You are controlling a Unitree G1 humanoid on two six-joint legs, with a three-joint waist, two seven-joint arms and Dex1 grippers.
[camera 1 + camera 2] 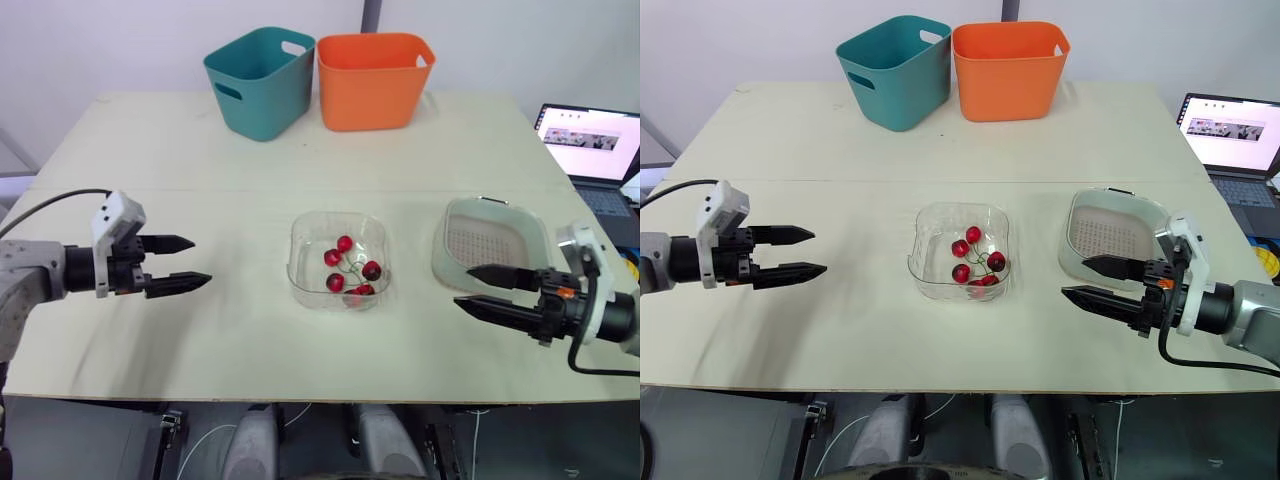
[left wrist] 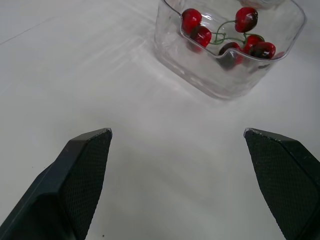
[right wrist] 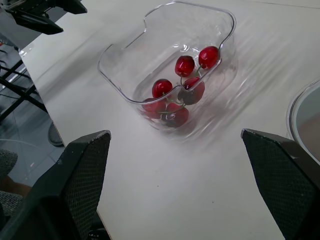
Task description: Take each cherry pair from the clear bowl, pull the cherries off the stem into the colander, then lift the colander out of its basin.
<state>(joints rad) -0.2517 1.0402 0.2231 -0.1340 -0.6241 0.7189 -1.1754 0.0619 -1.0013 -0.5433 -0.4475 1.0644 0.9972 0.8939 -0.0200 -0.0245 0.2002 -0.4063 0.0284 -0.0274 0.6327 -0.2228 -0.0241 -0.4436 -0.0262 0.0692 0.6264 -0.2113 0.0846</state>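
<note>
Cherries (image 1: 348,268): glossy, round, red to dark red, on thin curved green stems, at least some joined in pairs; five or six, exact count unclear; stems cross mid-cluster with fruit fanned around them, so the bunch has no clear long axis; they lie in the near-right part of the bowl (image 1: 296,262); bowl is clear thin-walled plastic, rounded-square, with a dip in the rim on two sides, sitting mid-table; colander (image 1: 482,245) is white and rounded-square with a perforated bottom, nested in a pale translucent basin (image 1: 437,265), right of the bowl and apart from it, empty; left gripper (image 1: 200,261) hovers over the table (image 1: 200,180) well left of the bowl, tips aimed at it, fingers spread wide, nothing between them; right gripper (image 1: 462,286) hovers at the near-left edge of the basin, tips aimed toward the bowl, fingers also spread and empty; fingers are black and taper to points, with cross-hatched inner pads visible in the wrist views; table top is pale, matte and smooth, with a seam running across it; teal bin (image 1: 255,85) and orange bin (image 1: 372,85), both smooth plastic with handle cutouts, touch side by side at the far edge; open laptop (image 1: 590,140) off the table's right side, screen lit.
</note>
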